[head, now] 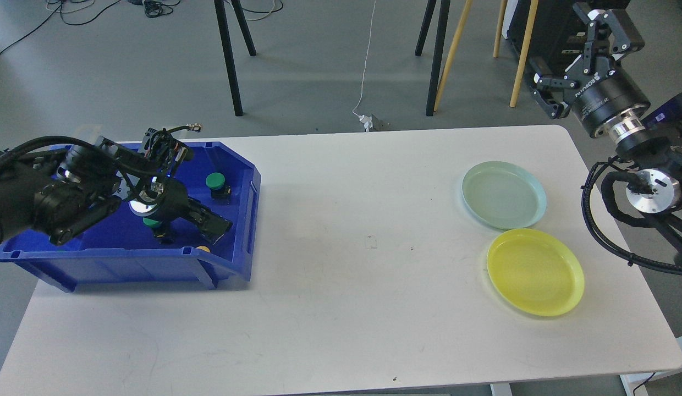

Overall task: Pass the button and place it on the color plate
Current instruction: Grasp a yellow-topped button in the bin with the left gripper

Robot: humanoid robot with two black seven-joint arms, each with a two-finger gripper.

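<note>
A blue bin [115,256] at the table's left holds push buttons. One green button [215,181] stands near the bin's back right. Another green button [150,223] is partly hidden under my left arm. A sliver of a yellow button [202,249] shows behind the front wall. My left gripper [215,226] is low inside the bin, over the spot where another yellow button stood; that button is hidden, and the dark fingers cannot be told apart. My right gripper [561,47] is open and empty, raised beyond the table's far right corner. A pale green plate [503,194] and a yellow plate [535,271] lie at the right.
The white table [346,275] carries only the bin and the two plates. Chair and stand legs [228,55] stand on the floor behind the table. My right arm's wrist and cables [643,187] hang beside the table's right edge.
</note>
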